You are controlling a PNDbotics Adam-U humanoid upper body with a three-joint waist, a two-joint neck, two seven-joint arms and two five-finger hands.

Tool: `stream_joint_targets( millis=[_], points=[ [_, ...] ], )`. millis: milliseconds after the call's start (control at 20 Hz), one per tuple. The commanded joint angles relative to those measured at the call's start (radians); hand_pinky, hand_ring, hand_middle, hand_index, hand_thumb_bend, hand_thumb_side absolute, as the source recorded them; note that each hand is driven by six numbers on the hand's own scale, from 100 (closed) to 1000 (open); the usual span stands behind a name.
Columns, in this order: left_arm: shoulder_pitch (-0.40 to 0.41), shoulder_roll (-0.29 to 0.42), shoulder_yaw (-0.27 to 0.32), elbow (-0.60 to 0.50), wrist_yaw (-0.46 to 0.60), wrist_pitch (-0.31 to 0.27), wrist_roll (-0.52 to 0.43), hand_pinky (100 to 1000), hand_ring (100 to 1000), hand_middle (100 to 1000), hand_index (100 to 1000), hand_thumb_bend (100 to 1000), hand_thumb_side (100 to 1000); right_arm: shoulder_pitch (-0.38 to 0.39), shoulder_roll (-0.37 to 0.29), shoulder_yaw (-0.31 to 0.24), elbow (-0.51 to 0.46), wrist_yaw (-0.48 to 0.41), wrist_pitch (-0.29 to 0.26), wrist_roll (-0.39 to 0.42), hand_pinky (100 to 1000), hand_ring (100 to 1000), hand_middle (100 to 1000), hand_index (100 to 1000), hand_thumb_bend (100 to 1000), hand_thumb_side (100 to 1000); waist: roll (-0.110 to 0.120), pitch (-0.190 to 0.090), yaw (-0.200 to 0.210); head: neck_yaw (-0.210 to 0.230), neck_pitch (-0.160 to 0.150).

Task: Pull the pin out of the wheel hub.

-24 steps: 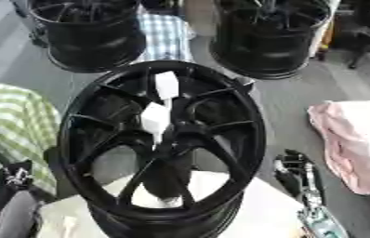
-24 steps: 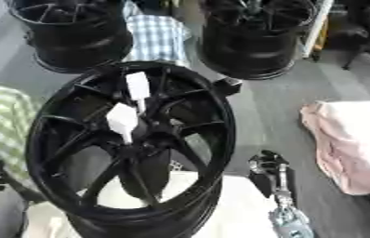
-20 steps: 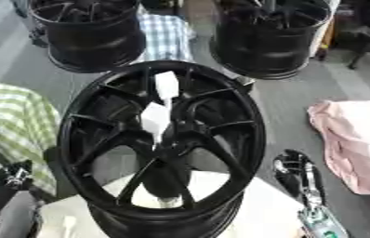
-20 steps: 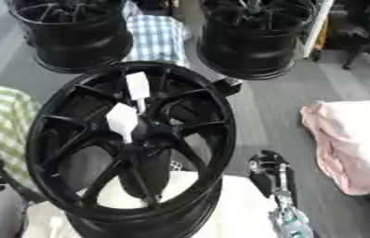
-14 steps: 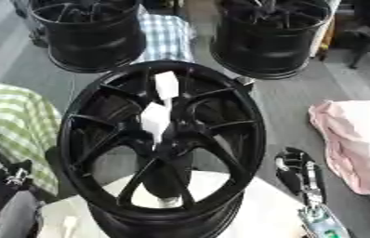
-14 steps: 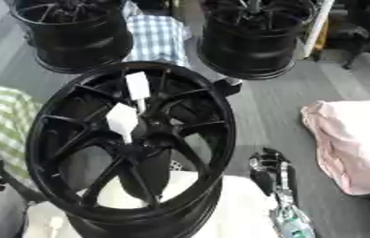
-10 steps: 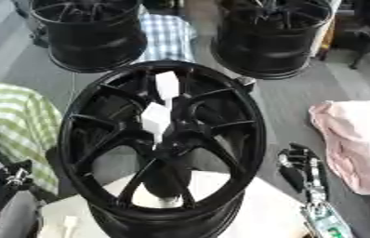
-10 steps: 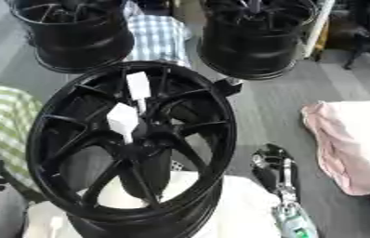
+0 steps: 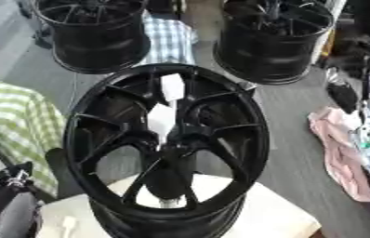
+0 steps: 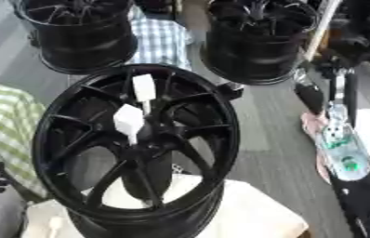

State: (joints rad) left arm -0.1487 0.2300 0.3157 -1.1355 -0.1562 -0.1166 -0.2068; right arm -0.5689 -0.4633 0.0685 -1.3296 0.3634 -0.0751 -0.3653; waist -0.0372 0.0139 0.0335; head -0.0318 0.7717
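Black wheel (image 9: 168,144) stands tilted on the pale table (image 9: 278,218), hub at its middle; two white tags (image 10: 129,118) hang by the hub, can't make out the pin itself; right hand (image 10: 310,95) is up at the right, fingers too blurry to call; left hand (image 9: 5,186) sits low left, can't tell either.

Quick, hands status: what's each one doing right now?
Left hand: low at the lower left corner, holding nothing; fingers cannot be told.
Right hand: raised at the right, well clear of the wheel, holding nothing; open or shut cannot be told.
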Motion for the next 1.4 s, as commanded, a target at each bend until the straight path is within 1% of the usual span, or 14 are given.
stream_joint_targets(
  millis=[50, 100, 200, 450, 500, 550, 750, 900, 950, 1000, 1100, 1150, 1250, 1400],
  points=[
    [-0.010, 0.029, -0.010, -0.020, -0.008, -0.001, -0.012, 693, 640, 622, 775, 336, 602, -0.076, -0.114, 0.072, -0.028, 0.039, -0.013, 0.051, 790, 769, 752, 886, 100, 500, -0.001, -0.014, 0.010, -0.020, -0.002],
    [-0.012, 0.028, -0.012, -0.021, -0.009, -0.001, -0.015, 693, 640, 623, 775, 336, 606, -0.103, -0.136, 0.099, -0.016, 0.041, -0.026, 0.068, 802, 793, 775, 909, 129, 555, -0.002, -0.014, 0.014, -0.023, -0.002],
    [-0.015, 0.028, -0.017, -0.023, -0.013, 0.000, -0.021, 693, 641, 623, 776, 336, 603, -0.154, -0.144, 0.150, 0.012, 0.060, -0.056, 0.099, 814, 821, 807, 924, 100, 558, -0.006, -0.016, 0.026, -0.035, -0.002],
    [-0.016, 0.028, -0.020, -0.024, -0.016, 0.004, -0.029, 693, 641, 623, 776, 337, 603, -0.281, -0.045, 0.277, 0.127, 0.125, -0.133, 0.177, 828, 848, 839, 935, 121, 582, -0.010, -0.020, 0.031, -0.041, -0.002],
    [-0.015, 0.029, -0.018, -0.024, -0.015, 0.004, -0.028, 694, 641, 623, 776, 329, 608, -0.308, -0.029, 0.304, 0.154, 0.131, -0.150, 0.194, 834, 862, 854, 942, 630, 586, -0.010, -0.019, 0.027, -0.036, -0.002],
    [-0.015, 0.029, -0.019, -0.025, -0.015, 0.004, -0.029, 694, 641, 623, 776, 338, 604, -0.335, -0.010, 0.331, 0.181, 0.140, -0.167, 0.211, 836, 865, 857, 945, 145, 600, -0.012, -0.019, 0.029, -0.037, -0.002],
    [-0.015, 0.031, -0.015, -0.027, -0.017, 0.004, -0.030, 694, 641, 623, 776, 338, 604, -0.442, 0.079, 0.438, 0.288, 0.156, -0.227, 0.276, 842, 886, 878, 959, 156, 595, -0.014, -0.017, 0.021, -0.027, -0.002],
    [-0.015, 0.031, -0.012, -0.029, -0.016, 0.004, -0.028, 694, 641, 623, 776, 339, 605, -0.521, 0.127, 0.512, 0.367, 0.133, -0.242, 0.331, 848, 894, 882, 966, 166, 575, -0.014, -0.014, 0.014, -0.020, -0.002],
    [-0.015, 0.031, -0.011, -0.029, -0.016, 0.004, -0.028, 694, 642, 624, 777, 340, 605, -0.544, 0.141, 0.513, 0.383, 0.114, -0.243, 0.423, 850, 896, 884, 968, 169, 570, -0.014, -0.014, 0.012, -0.018, -0.002],
    [-0.014, 0.031, -0.011, -0.030, -0.016, 0.004, -0.028, 694, 642, 624, 777, 340, 605, -0.564, 0.150, 0.491, 0.381, 0.082, -0.231, 0.569, 852, 897, 885, 970, 171, 570, -0.014, -0.014, 0.010, -0.016, -0.002],
    [-0.012, 0.031, -0.010, -0.030, -0.015, 0.004, -0.028, 694, 642, 624, 777, 341, 605, -0.594, 0.150, 0.422, 0.335, -0.001, -0.168, 0.903, 853, 897, 885, 970, 172, 575, -0.013, -0.015, 0.007, -0.013, -0.002],
    [-0.012, 0.032, -0.009, -0.030, -0.016, 0.004, -0.028, 694, 642, 624, 777, 341, 605, -0.604, 0.146, 0.393, 0.302, -0.036, -0.127, 1.038, 853, 897, 885, 970, 172, 576, -0.014, -0.015, 0.006, -0.013, -0.002],
    [-0.011, 0.032, -0.009, -0.031, -0.016, 0.004, -0.029, 694, 642, 624, 777, 341, 605, -0.612, 0.138, 0.367, 0.252, -0.078, -0.063, 1.183, 852, 894, 883, 968, 173, 584, -0.014, -0.015, 0.005, -0.013, -0.002],
    [-0.010, 0.033, -0.008, -0.031, -0.017, 0.004, -0.029, 695, 642, 624, 777, 340, 604, -0.615, 0.134, 0.363, 0.218, -0.096, -0.013, 1.259, 852, 891, 883, 968, 173, 587, -0.014, -0.015, 0.003, -0.013, -0.002]
  ],
)
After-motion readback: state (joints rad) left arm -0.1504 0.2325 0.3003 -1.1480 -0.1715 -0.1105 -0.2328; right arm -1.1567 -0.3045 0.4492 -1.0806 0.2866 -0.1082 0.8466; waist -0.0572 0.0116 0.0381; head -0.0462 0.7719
